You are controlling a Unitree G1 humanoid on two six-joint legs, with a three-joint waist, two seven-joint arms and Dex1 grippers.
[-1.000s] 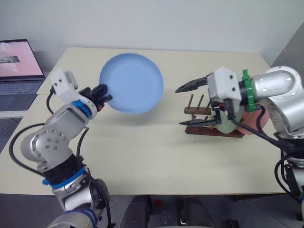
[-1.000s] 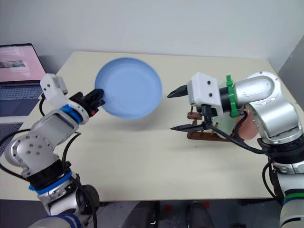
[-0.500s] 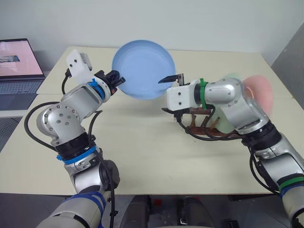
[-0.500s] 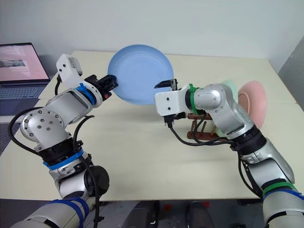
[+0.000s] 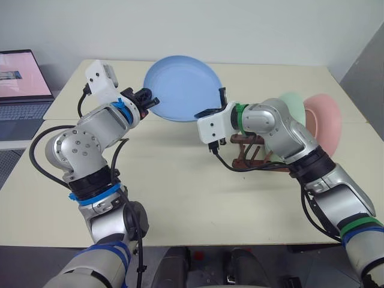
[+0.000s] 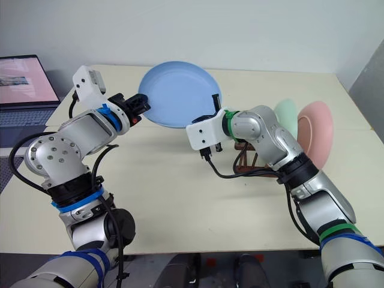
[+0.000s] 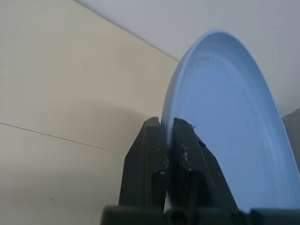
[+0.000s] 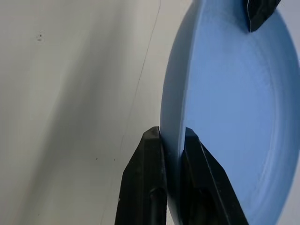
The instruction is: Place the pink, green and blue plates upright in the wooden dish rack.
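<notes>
The blue plate [image 5: 182,89] hangs tilted above the table, held from both sides. My left gripper [image 5: 149,101] is shut on its left rim, and in the left wrist view the two fingers [image 7: 151,154] pinch the plate [image 7: 225,131] edge. My right gripper [image 5: 213,105] is shut on the plate's lower right rim; in the right wrist view its fingers [image 8: 151,168] clamp the blue plate [image 8: 234,108] edge. The green plate [image 5: 293,104] and the pink plate [image 5: 324,123] stand upright in the wooden dish rack [image 5: 246,161], behind my right forearm.
An open laptop [image 5: 21,78] with a pink screen sits on a side surface at the far left. The cream table [image 5: 180,192] stretches in front of the rack, and a wall runs along its far edge.
My right arm swung in from beside the rack to the blue plate and its open fingers closed on the rim. The left gripper kept its hold, with the plate a little higher and further right.
</notes>
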